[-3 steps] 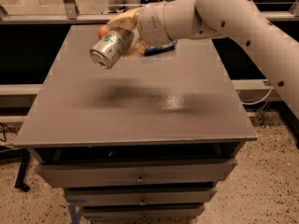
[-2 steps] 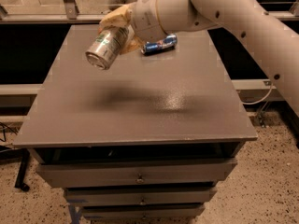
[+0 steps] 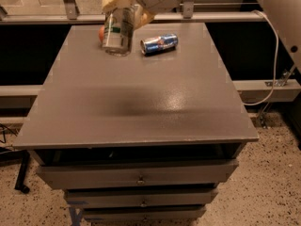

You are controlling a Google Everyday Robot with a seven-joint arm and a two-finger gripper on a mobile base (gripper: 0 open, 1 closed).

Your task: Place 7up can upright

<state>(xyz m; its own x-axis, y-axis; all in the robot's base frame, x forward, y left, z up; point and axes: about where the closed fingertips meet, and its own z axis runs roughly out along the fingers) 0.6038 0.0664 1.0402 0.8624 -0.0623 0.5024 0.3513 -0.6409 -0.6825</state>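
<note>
fingers (image 3: 113, 1) clasp the 7up can (image 3: 117, 32), near upright
gripper (image 3: 125, 8) hangs over the far tabletop (image 3: 141, 102) (a tilted release could topple it)

My gripper (image 3: 123, 11) holds the 7up can (image 3: 117, 32) over the far left of the grey table (image 3: 141, 107). On the tabletop a blue can (image 3: 159, 43) lies on its side, and a small orange thing (image 3: 100, 32) sits beside the 7up can
</note>
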